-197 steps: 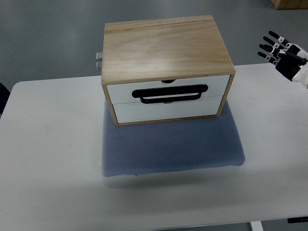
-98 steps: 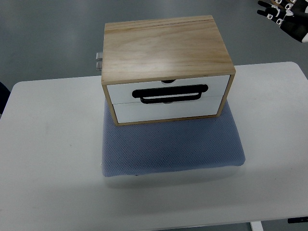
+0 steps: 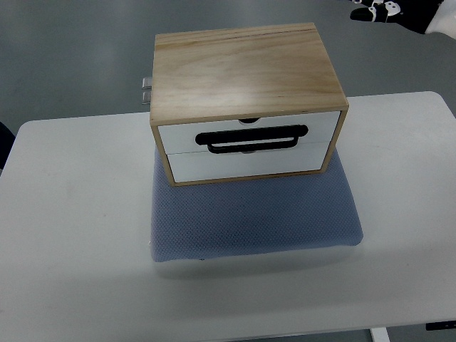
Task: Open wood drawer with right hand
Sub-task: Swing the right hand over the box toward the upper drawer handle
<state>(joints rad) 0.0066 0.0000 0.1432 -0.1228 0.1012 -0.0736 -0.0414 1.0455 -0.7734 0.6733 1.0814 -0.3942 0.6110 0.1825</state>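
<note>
Starting nearest the camera: the white table (image 3: 78,235) is sitting mostly bare up front, with a blue-grey cushion pad (image 3: 256,221) lying on it. The wood drawer box (image 3: 246,100) is resting on the far part of that pad, its white fronts facing the camera. Both drawers are looking fully closed, flush with the frame, and the black handle (image 3: 253,138) is hanging across the seam between them with nothing touching it.

Further back, some small metal bit (image 3: 146,90) is poking out at the box's left rear, can't really tell what it is.

Now the change: the right hand (image 3: 388,10) is drifting up and away. A second ago it was hovering off the table's right edge with its fingers spread; now it's only peeking in at the top right corner, well apart from the box and beyond it. So little of it is showing that I can't tell how its fingers are set. The left hand isn't showing at all.

My read: it's not closing in on the handle yet, so the opening hasn't started. Nothing is blocking the drawer fronts, though.
</note>
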